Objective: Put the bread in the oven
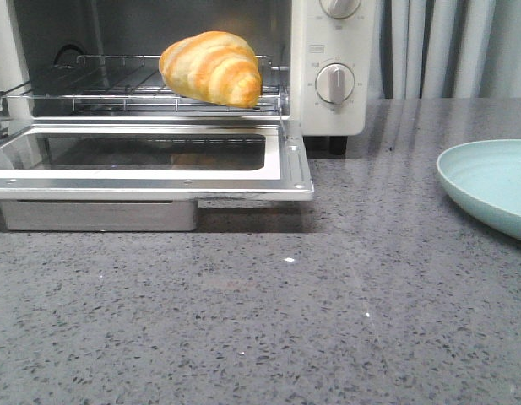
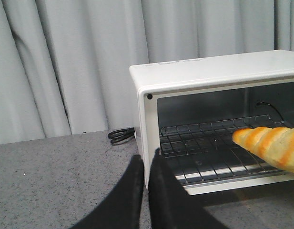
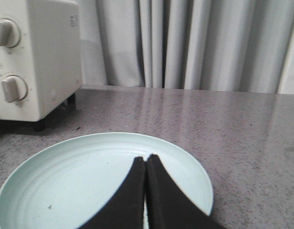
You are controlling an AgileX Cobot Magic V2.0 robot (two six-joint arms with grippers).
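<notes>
Speckled grey stone counter [image 1: 260,337] lies nearest you. Both black grippers, left [image 2: 146,164] and right [image 3: 146,162], are pressed closed on nothing. At 3 o'clock, a smooth pale plate [image 1: 488,181]. At 11 o'clock, the glossy striped bread [image 1: 211,69] rests on the wire rack [image 1: 100,84] of the white oven [image 1: 328,67], its door [image 1: 150,160] down.

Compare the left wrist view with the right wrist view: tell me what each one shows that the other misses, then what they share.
Only the left wrist view shows the bread lying on the wire rack inside the open oven, plus a black cord coiled beside the oven on the counter. Only the right wrist view shows the pale blue-green plate, bare, and the oven's two dials. Both show the white oven, the grey speckled counter, the curtain behind, and that arm's own gripper closed and holding nothing: left gripper, right gripper.
</notes>
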